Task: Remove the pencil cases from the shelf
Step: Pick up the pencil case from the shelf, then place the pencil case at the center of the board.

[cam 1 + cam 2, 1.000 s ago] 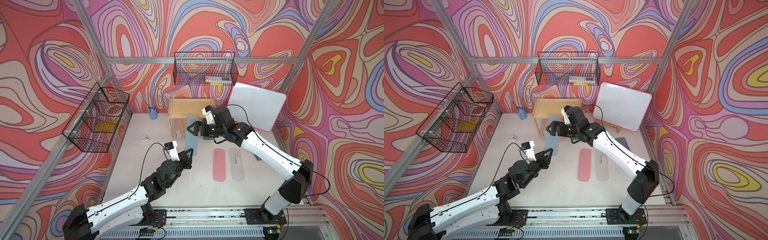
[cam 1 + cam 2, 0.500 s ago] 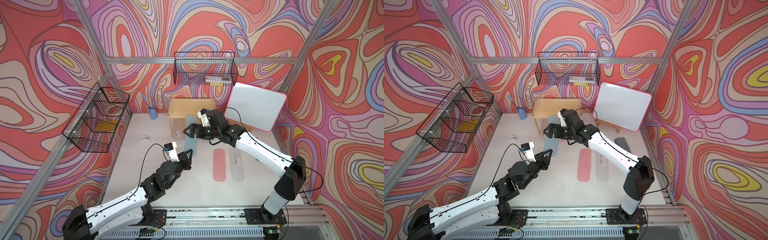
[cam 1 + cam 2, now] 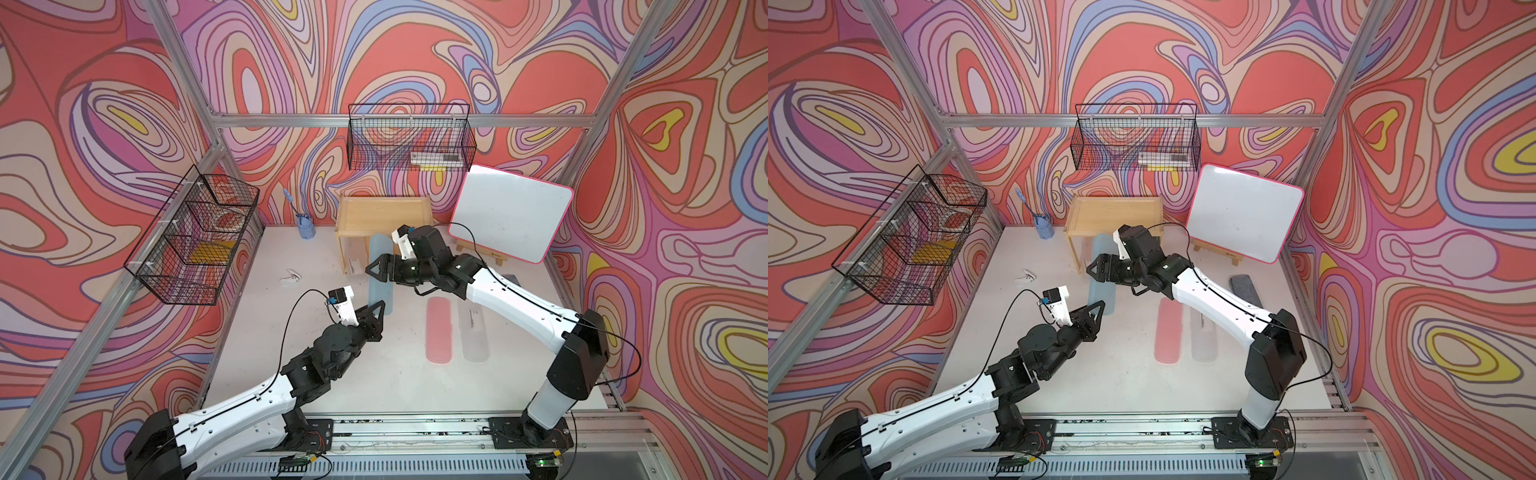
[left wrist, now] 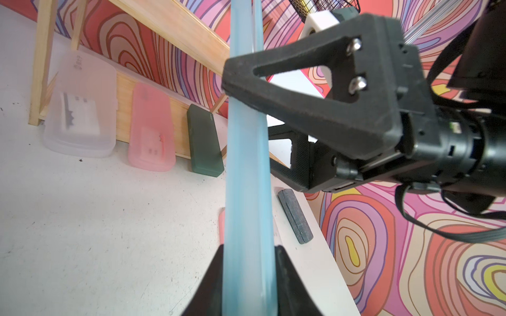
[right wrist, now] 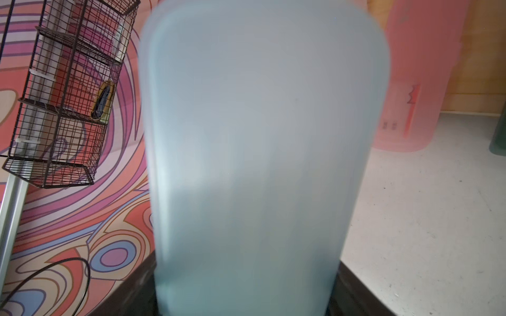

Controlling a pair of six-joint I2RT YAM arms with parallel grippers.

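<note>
A teal pencil case [image 3: 379, 286] [image 3: 1100, 286] hangs tilted in front of the light wood shelf [image 3: 384, 212]. My left gripper [image 3: 380, 309] [image 4: 249, 254] pinches its near end across the thin side. My right gripper [image 3: 380, 270] [image 5: 246, 273] is shut across its width near the middle. Under the shelf, a whitish case [image 4: 79, 123], a pink case [image 4: 152, 128] and a dark green case [image 4: 204, 142] lean against the back board. Another pink case [image 3: 438, 328] and a whitish case [image 3: 473, 328] lie flat on the table.
A grey fuzzy block [image 3: 1246, 291] lies by the right wall. A pink-rimmed whiteboard [image 3: 511, 216] leans at the back right. Black wire baskets hang on the back wall [image 3: 409, 143] and the left wall [image 3: 195, 241]. A blue cup [image 3: 305, 226] and a white clip [image 3: 291, 277] sit left of the shelf.
My right gripper has swung left to the teal case and closed across it. The left arm has stayed put, still at the case's near end.
</note>
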